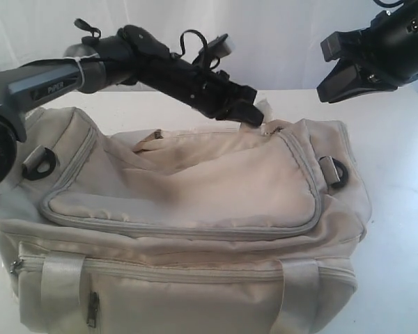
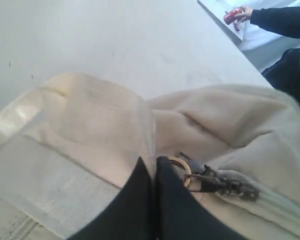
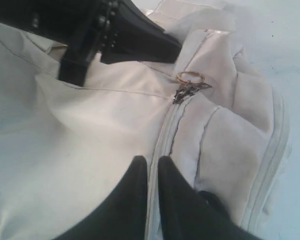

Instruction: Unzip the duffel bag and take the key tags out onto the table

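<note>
White worktop (image 1: pixel 397 209) runs wide on every side of the duffel bag (image 1: pixel 195 209), which sits slumped in the middle of it. Its cloth looks soft and light and will likely crumple and drag if tugged. The firm place to take hold is the metal ring (image 2: pixel 181 170) of the zip pull, at one end of the top zip (image 3: pixel 165 130), with the bag steadied elsewhere. The left fingers (image 2: pixel 132 200) are pressed together just beside that ring, not through it; whether they pinch any cloth I cannot tell. The right fingers (image 3: pixel 130 200) hang above the bag, nearly together and empty. With the zip closed, the key tags are out of sight, presumably inside.
</note>
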Available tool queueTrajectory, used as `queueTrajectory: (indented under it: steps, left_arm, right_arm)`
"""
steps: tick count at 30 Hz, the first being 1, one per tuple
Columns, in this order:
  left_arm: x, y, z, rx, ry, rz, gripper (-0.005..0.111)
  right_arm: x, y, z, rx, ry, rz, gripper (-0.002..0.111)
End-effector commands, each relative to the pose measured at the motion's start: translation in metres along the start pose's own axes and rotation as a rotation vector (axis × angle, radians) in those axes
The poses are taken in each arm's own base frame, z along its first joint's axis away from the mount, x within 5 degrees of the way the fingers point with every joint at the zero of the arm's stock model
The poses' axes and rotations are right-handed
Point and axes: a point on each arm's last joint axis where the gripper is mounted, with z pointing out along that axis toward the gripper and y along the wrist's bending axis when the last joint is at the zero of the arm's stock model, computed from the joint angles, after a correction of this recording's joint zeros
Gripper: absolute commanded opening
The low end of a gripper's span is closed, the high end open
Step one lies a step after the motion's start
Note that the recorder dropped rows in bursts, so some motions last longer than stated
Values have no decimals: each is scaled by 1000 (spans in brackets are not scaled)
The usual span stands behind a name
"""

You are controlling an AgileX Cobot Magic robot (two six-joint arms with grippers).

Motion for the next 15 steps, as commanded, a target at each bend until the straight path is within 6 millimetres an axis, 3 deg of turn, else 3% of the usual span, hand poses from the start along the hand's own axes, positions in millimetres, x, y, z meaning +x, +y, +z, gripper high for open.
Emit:
queueTrajectory:
  steps: [1, 5, 8, 10, 11, 13, 15]
  left_arm:
    - [-38, -41, -37, 21, -108, 138, 0]
    - [-50, -58, -52, 31, -133, 194, 0]
    - [-53, -64, -57, 43, -133, 217, 0]
    - [-53, -65, -57, 50, -125, 219, 0]
    - [-52, -65, -57, 53, -120, 220, 0]
    - [-52, -65, -57, 59, -112, 220, 0]
    - [-51, -66, -57, 65, -103, 221, 0]
  right_arm:
    - [-2, -10, 11, 9, -9, 26, 9]
    - [-9, -13, 22, -29, -55, 5, 9]
    - [-15, -19, 30, -18, -112, 19, 16]
    - [-20, -25, 35, 14, -153, 30, 31]
    - [-22, -30, 40, 32, -168, 39, 45]
    - [-24, -37, 55, 8, -131, 67, 62]
    - [-30, -42, 72, -54, -93, 112, 63]
